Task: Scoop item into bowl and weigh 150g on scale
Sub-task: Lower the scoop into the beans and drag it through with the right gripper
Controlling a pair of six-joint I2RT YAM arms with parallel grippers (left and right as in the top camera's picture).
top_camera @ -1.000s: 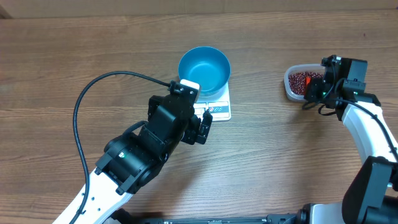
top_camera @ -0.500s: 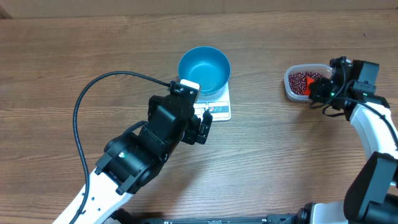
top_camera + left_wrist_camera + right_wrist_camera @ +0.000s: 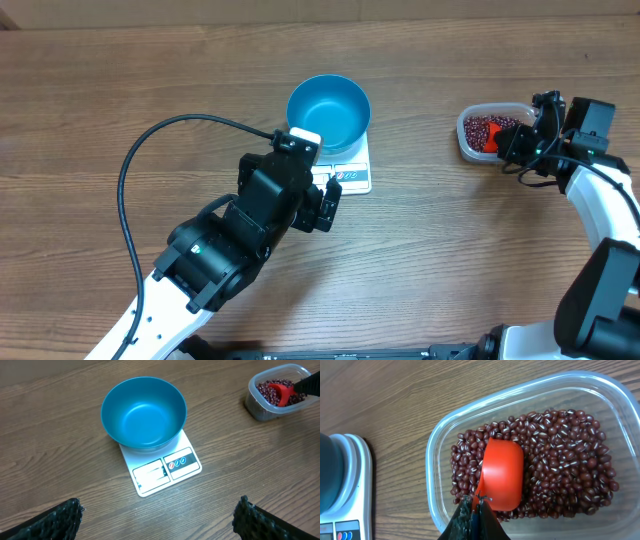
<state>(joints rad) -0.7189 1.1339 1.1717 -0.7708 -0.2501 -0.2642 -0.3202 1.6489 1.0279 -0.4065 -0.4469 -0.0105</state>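
**Scoop in the beans, bowl on the scale**

The right end effector (image 3: 475, 519) is closed on the handle of a red scoop (image 3: 502, 480), whose cup lies among the dark red beans (image 3: 565, 460). The beans fill a clear plastic tub (image 3: 434, 455) at the right side of the bench (image 3: 450, 280). The blue bowl (image 3: 144, 412) sits on the white scale (image 3: 165, 467) near the middle of the bench, well apart from the tub, covering the far part of the platform and leaving the display and buttons in view. The left end effector (image 3: 159, 502) hangs over the bench just in front of the scale, its jaws wide apart and holding nothing.
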